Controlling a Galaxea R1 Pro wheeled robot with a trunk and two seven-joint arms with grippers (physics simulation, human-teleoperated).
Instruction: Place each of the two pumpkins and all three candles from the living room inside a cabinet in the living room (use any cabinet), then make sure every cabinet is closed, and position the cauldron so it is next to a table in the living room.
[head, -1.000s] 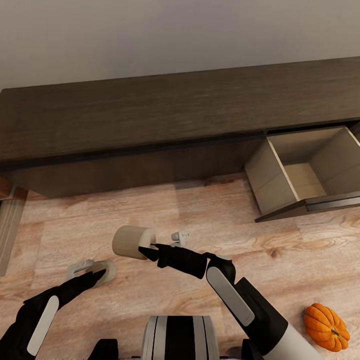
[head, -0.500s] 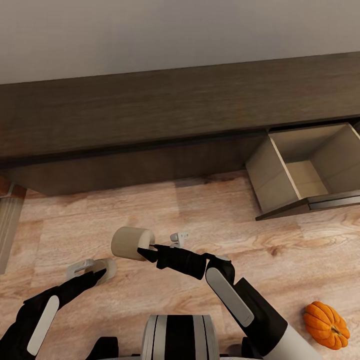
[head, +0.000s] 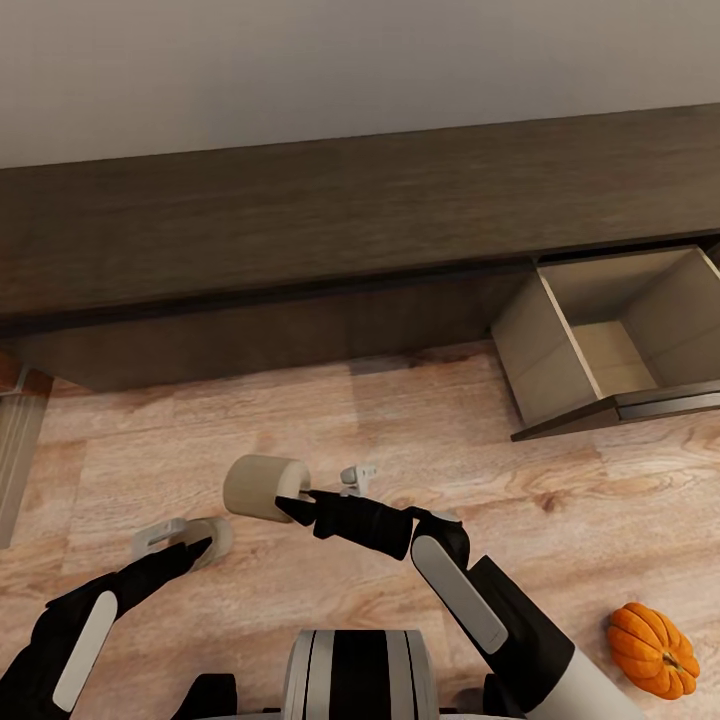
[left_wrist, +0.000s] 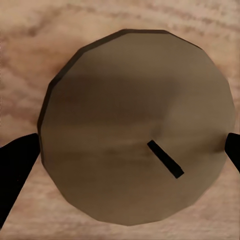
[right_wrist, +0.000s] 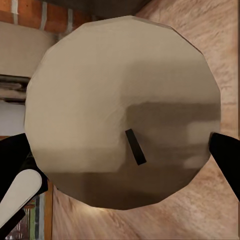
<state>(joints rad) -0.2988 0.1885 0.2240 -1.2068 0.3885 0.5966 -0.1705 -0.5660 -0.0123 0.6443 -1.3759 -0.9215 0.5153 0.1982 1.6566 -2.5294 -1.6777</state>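
Right gripper (head: 290, 500) clamps a candle (head: 258, 486) by its sides, over the floor left of the open drawer (head: 600, 350). Left gripper (head: 195, 540) clamps another candle (left_wrist: 135, 130). Probably stiff, light, smooth; side grips suit.

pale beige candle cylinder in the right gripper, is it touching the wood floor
Apart: the head view shows the pale beige candle held sideways by the right gripper, clear of the floor.

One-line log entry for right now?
right pincer: shut on candle | left pincer: on second candle | drawer: open | pumpkin: on floor
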